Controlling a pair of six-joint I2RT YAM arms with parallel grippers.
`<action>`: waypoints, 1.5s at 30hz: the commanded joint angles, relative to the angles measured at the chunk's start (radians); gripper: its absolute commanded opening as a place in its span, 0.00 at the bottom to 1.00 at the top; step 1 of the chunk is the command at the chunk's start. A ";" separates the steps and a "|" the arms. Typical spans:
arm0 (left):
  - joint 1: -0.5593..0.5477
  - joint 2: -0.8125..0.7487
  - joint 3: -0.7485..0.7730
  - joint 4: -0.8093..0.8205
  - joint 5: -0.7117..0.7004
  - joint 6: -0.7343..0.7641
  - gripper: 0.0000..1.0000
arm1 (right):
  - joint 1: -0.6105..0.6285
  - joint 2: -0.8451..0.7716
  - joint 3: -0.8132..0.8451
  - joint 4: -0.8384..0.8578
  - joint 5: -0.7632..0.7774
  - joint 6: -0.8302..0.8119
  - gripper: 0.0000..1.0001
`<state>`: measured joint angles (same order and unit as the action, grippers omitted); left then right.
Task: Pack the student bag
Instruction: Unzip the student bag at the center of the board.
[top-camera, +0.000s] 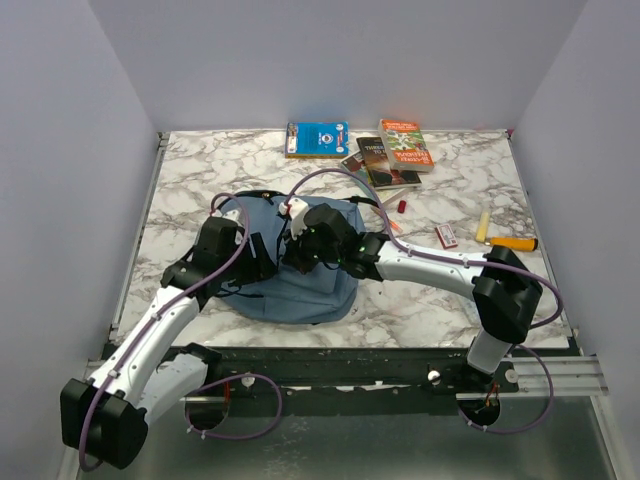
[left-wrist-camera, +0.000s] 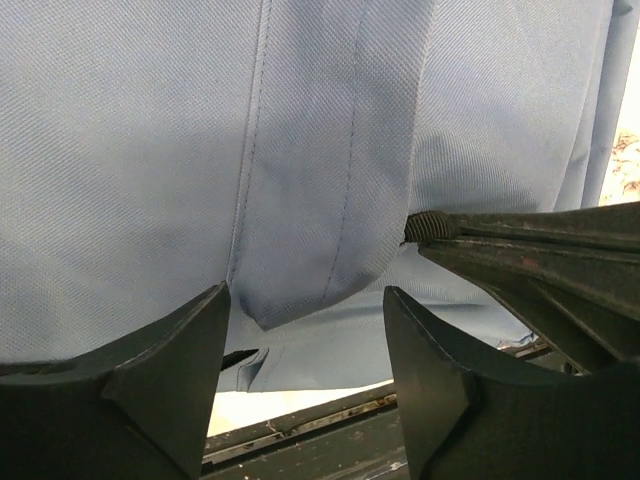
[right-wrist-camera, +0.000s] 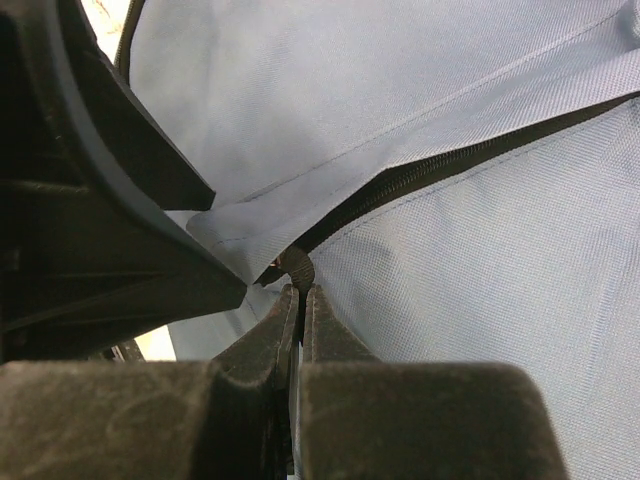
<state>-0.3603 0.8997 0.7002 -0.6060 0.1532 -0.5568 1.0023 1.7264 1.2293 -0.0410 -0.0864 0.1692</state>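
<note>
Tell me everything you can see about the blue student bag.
The student bag is soft dusty-blue woven fabric with stitched seams, black straps and a black zipper. It lies flat on the table, near-centre. The left gripper stands open astride a fabric fold; the right gripper is shut, seemingly on the zipper pull.

From above the two arms (top-camera: 420, 262) cover the middle of the student bag (top-camera: 300, 295); the book (top-camera: 317, 138) titles are too small to read; the right gripper (right-wrist-camera: 300, 298), pressed together, hides what it pinches; both wrist views cut the bag off.
</note>
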 joint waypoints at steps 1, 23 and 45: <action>-0.003 0.039 -0.003 0.046 0.022 0.001 0.61 | -0.007 -0.029 0.001 0.032 0.002 0.012 0.01; -0.004 0.104 -0.036 0.007 -0.061 -0.031 0.00 | -0.090 0.075 0.190 -0.021 0.149 0.087 0.01; -0.003 0.036 -0.033 -0.005 -0.019 -0.032 0.00 | -0.265 0.373 0.575 -0.176 0.051 0.033 0.08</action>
<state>-0.3622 0.9718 0.6762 -0.5411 0.1066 -0.5907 0.7540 2.1159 1.7504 -0.1772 -0.0528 0.2077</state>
